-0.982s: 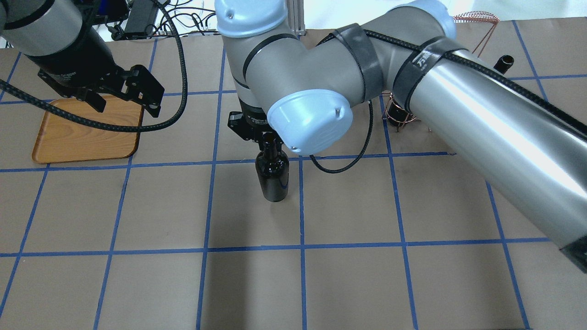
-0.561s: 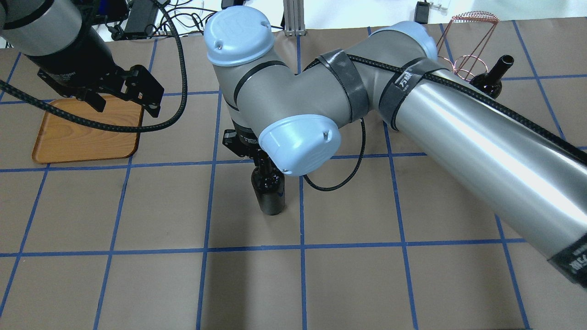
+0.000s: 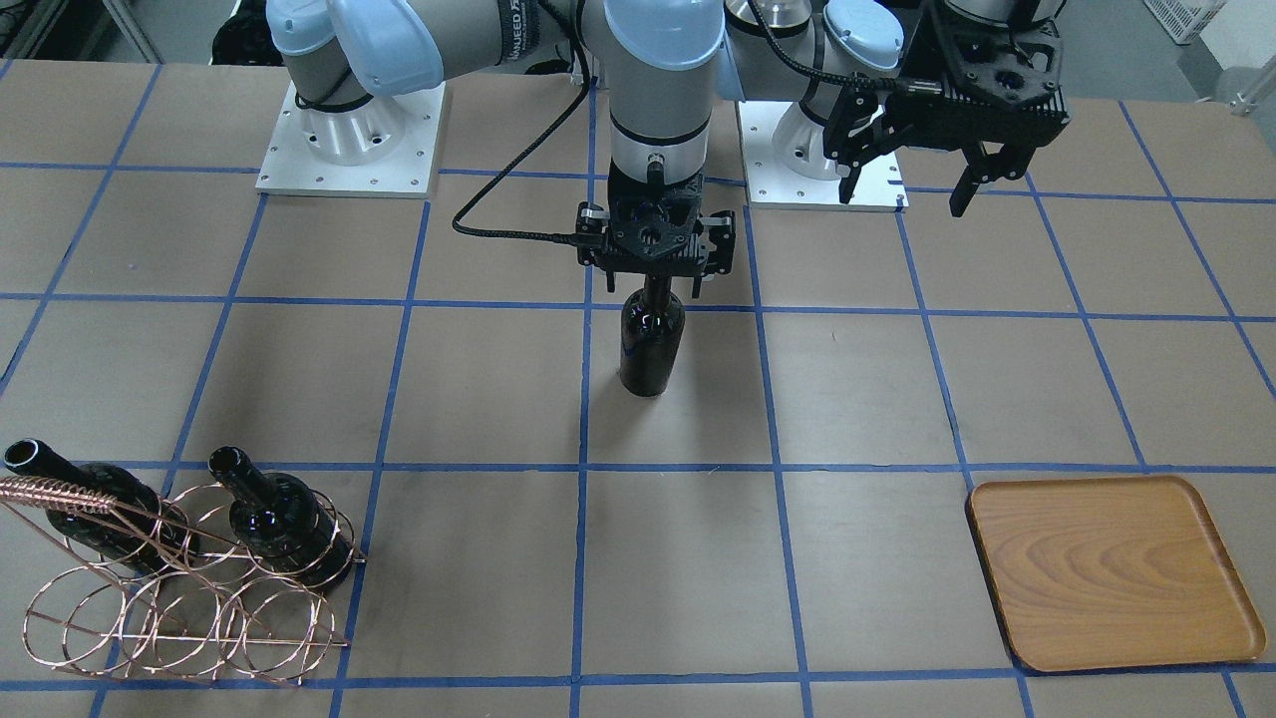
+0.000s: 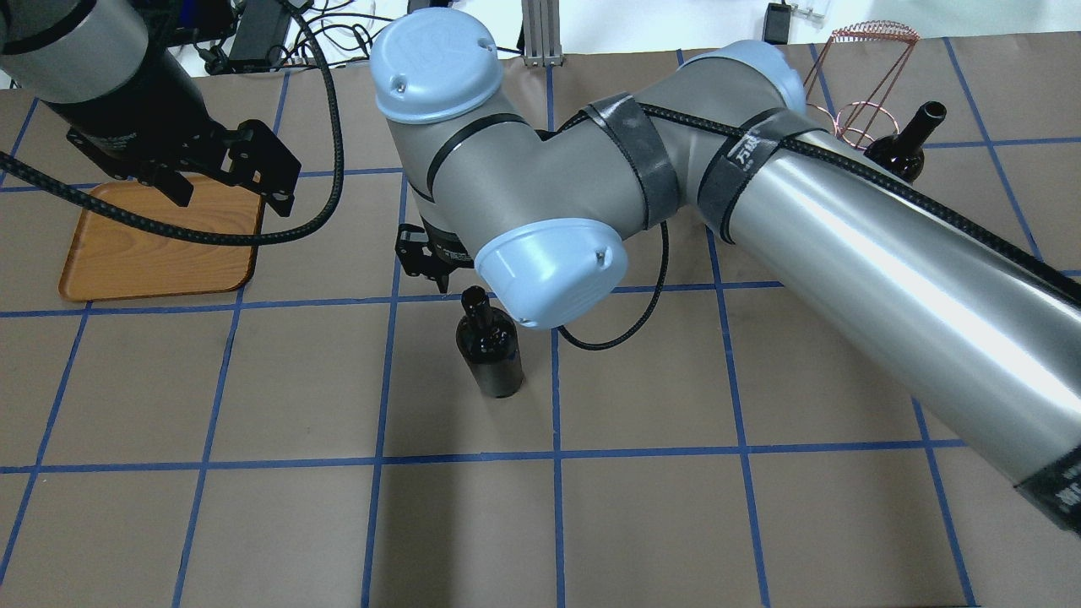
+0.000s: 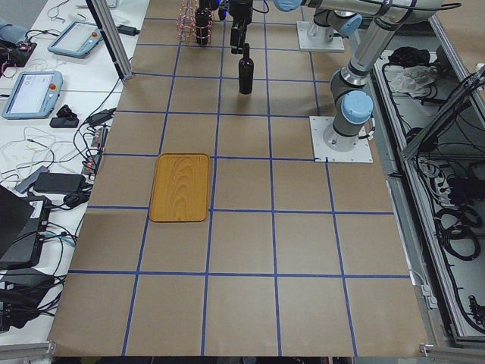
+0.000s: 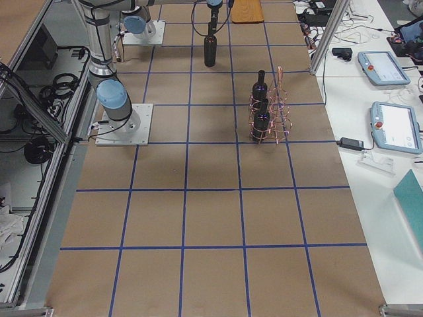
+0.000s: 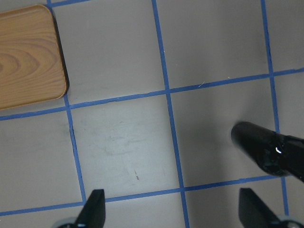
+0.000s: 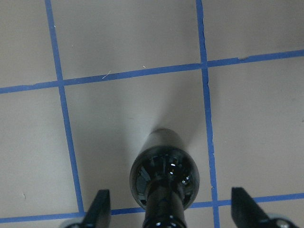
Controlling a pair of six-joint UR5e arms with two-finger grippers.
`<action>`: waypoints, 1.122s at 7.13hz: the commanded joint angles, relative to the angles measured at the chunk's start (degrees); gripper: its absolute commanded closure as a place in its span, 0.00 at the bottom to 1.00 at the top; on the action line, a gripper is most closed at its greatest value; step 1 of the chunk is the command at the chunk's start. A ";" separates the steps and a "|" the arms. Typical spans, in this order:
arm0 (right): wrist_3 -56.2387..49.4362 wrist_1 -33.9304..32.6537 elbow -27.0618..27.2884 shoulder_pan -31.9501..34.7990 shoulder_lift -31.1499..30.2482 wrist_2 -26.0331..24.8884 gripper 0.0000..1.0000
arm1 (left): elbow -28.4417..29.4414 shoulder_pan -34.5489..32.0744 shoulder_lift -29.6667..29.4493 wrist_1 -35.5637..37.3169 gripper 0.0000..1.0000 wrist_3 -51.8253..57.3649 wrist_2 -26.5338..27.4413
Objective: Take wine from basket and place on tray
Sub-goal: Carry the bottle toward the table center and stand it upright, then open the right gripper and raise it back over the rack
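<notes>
One wine bottle (image 3: pixel 653 344) stands upright on the table near its middle; it also shows in the overhead view (image 4: pixel 490 350). My right gripper (image 3: pixel 653 282) is open above it, its fingers (image 8: pixel 99 209) wide on either side of the neck without touching. My left gripper (image 4: pixel 228 181) is open and empty, high above bare table between the wooden tray (image 4: pixel 127 262) and the standing bottle. The tray (image 3: pixel 1107 568) holds nothing. The copper wire basket (image 3: pixel 179 608) stands at the far right of the robot and holds two more bottles (image 3: pixel 284 524).
The right arm's big elbow and forearm (image 4: pixel 844 253) stretch over the right half of the table and hide part of the basket (image 4: pixel 870 76). The left wrist view shows the standing bottle (image 7: pixel 268 149) to its right and the tray's corner (image 7: pixel 23 57).
The right gripper carried the bottle by its neck, set it upright on the table, then opened and let go of the neck. The left arm barely moved.
</notes>
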 commanded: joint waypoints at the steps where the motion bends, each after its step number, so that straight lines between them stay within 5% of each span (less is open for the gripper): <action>1: -1.18 -0.41 -1.30 -1.65 -0.73 -2.31 0.00 | -0.07 0.00 0.13 -0.12 0.00 -0.08 0.00; 5: -23.72 0.20 -2.98 -17.36 -4.24 -3.91 0.00 | -0.07 -0.53 0.05 -0.38 0.00 -1.13 -0.26; 8: -30.17 2.56 -2.81 -24.07 -5.31 -3.99 0.00 | 0.02 -0.88 -0.66 -0.29 0.00 -6.83 -0.35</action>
